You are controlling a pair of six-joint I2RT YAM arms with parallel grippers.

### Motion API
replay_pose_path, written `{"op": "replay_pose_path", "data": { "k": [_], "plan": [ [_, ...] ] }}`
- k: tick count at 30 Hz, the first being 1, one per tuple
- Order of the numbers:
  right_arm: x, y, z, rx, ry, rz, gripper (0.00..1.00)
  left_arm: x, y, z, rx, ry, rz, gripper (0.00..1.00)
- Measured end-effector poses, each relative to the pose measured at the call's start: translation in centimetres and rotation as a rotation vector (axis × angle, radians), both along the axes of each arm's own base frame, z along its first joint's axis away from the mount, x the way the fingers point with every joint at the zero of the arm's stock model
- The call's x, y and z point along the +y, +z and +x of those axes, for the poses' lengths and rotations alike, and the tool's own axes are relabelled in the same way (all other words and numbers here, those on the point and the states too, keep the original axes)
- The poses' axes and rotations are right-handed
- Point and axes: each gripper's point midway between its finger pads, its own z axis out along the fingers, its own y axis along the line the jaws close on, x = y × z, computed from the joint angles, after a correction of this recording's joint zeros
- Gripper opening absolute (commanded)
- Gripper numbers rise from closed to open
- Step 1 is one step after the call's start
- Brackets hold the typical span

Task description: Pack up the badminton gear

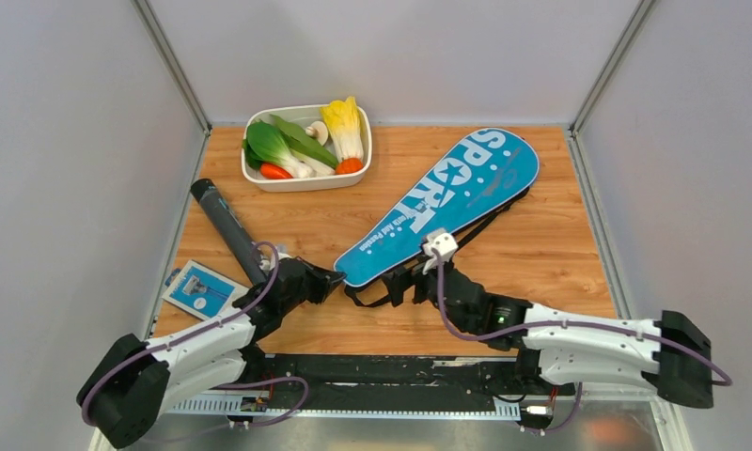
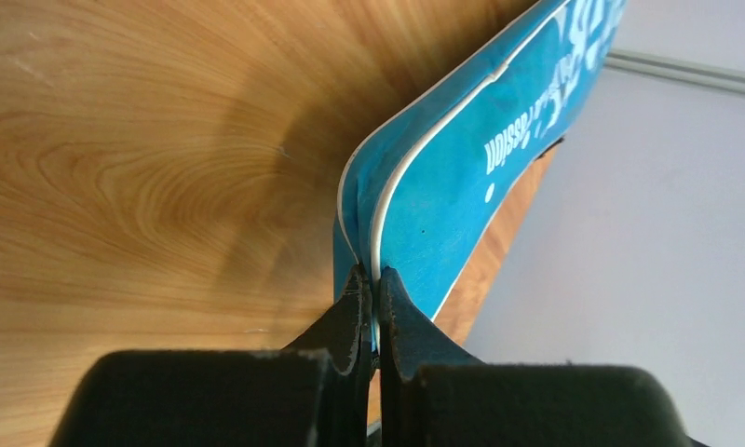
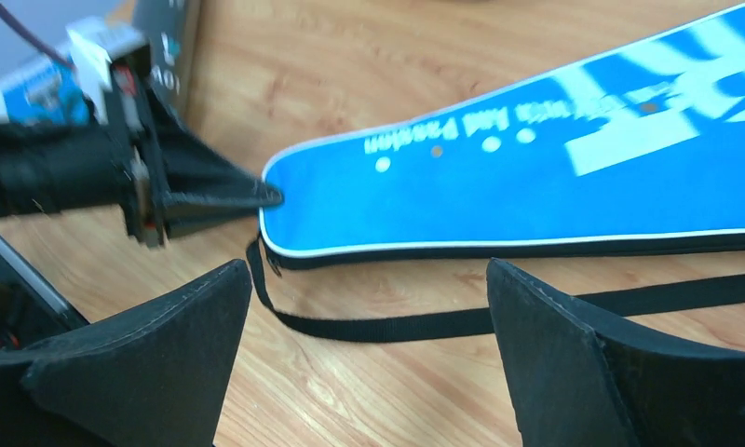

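Clenching the cover (image 1: 447,202) by its narrow end is the left tool (image 2: 373,277) | right tool (image 3: 369,279) is hanging released beside that end, over the strap (image 3: 397,324) | black tube (image 1: 229,225) is lying left of the cover, seemingly unpacked | rackets, shuttlecocks not showing

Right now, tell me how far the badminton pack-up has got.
Done: no rackets or shuttlecocks lie loose, though whether they are inside the blue cover cannot be seen. In hand: the left gripper is shut on the cover's narrow end, and the right gripper stands open over the strap. Left: the black tube lies on the table, apart from the cover, not packed.
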Motion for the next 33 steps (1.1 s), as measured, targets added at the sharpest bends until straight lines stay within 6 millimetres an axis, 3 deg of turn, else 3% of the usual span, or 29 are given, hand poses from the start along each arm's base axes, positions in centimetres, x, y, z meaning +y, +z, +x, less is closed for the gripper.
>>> {"op": "replay_pose_path", "data": {
  "k": [1,5,6,7,12,13,15,18,20,25,29,33],
  "plan": [
    [-0.8,1.2,0.1,-0.015,-0.023,0.034,1.0,-0.1,-0.5,0.0,0.007,-0.011,0.018,0.04],
    [-3.5,4.7,0.5,-0.06,-0.109,0.129,1.0,-0.6,-1.5,-0.1,0.018,-0.075,0.098,0.48],
    [-4.2,5.1,0.6,-0.066,-0.133,0.141,1.0,-0.9,-1.2,-0.1,0.016,-0.096,0.12,0.53],
    [-4.8,5.4,0.7,-0.069,-0.155,0.148,1.0,-1.2,-0.7,0.0,0.005,-0.12,0.146,0.68],
    [-8.1,5.6,0.7,-0.04,-0.26,0.149,1.0,-2.1,4.8,0.3,-0.126,-0.209,0.247,0.74],
    [-8.6,5.8,0.5,-0.031,-0.269,0.151,1.0,-1.9,6.0,0.2,-0.159,-0.221,0.269,0.89],
    [-9.7,7.0,0.1,-0.018,-0.278,0.179,1.0,-1.1,8.6,0.2,-0.231,-0.234,0.323,0.95],
    [-11.1,9.2,-0.4,-0.014,-0.281,0.238,1.0,0.2,12.6,0.3,-0.335,-0.237,0.398,0.97],
    [-12.3,10.7,-0.9,-0.011,-0.285,0.274,1.0,1.1,14.3,0.1,-0.376,-0.243,0.445,0.99],
    [-14.2,13.2,-1.6,0.001,-0.292,0.32,1.0,2.8,14.8,-1.0,-0.407,-0.299,0.565,0.99],
    [-14.8,13.5,-2.0,0.023,-0.292,0.31,1.0,3.7,15.4,-2.1,-0.49,-0.37,0.632,1.0],
    [-15.2,12.6,-2.4,0.065,-0.299,0.294,1.0,4.8,18.8,-3.8,-0.684,-0.405,0.65,1.0]
  ]
}}
